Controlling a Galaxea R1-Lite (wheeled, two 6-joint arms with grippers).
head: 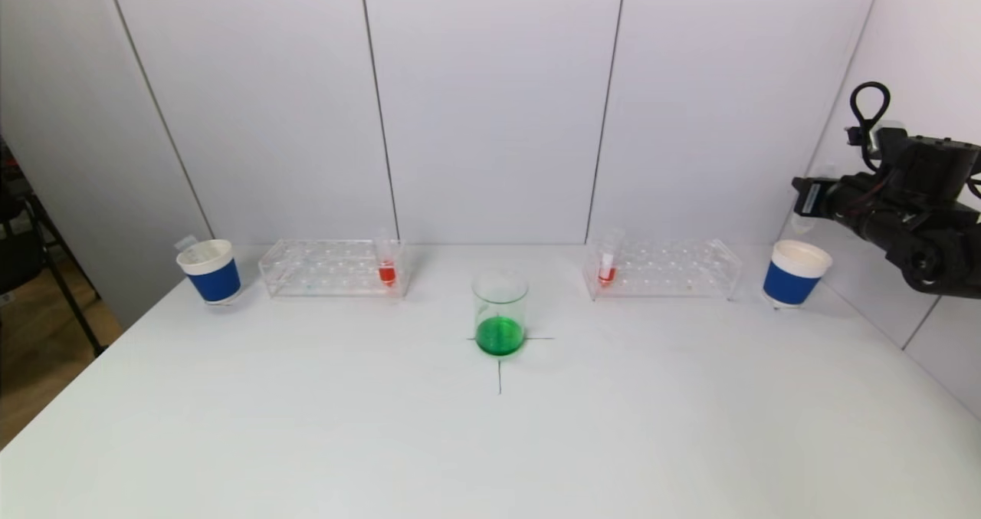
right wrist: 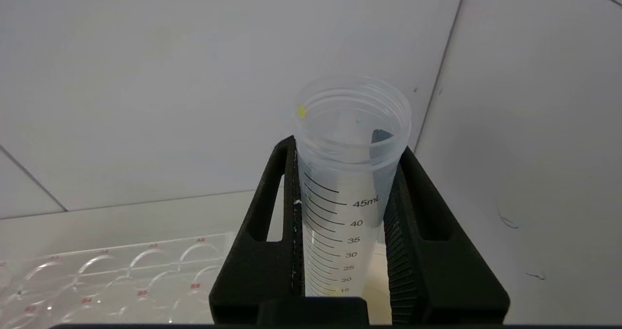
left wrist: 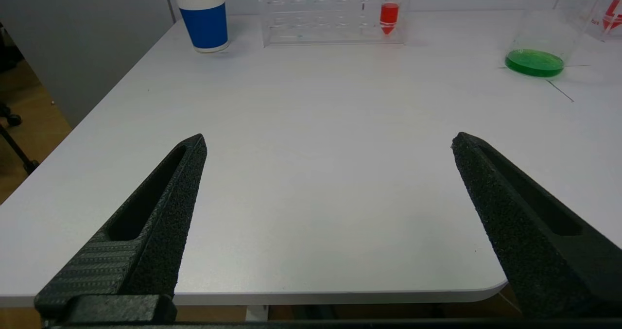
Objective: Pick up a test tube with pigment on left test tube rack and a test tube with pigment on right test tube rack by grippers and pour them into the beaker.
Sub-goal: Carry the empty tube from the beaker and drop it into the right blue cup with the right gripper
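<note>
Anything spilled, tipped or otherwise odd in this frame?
Nothing spilled or tipped. One oddity: the right end effector is shut on an empty test tube, held above the right cup, and the beaker holds green liquid while the racked tubes hold red.

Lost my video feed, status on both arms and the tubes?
Left gripper open, raised over table's near edge. Right gripper shut on empty graduated tube, above right cup. Beaker holds green liquid. Nothing obstructing.
</note>
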